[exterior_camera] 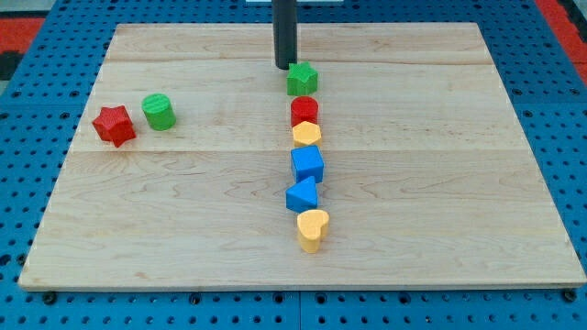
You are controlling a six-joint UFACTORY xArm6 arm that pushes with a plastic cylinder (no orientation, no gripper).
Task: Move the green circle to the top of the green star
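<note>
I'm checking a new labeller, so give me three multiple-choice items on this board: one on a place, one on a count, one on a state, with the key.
1. Where is the green circle?
A. At the view's left, beside the red star
B. At the view's bottom right
C. On top of the column of blocks

2. How many blue blocks are there?
A. One
B. Two
C. Four

3. My tip is:
A. Against the green circle
B. Next to the green star, just to its upper left
C. Beside the yellow heart

Key: 1 A, the circle sits just right of the red star. 2 B, only the blue cube and blue triangle are blue. 3 B, the rod ends at the star's upper-left edge, far from the circle.
</note>
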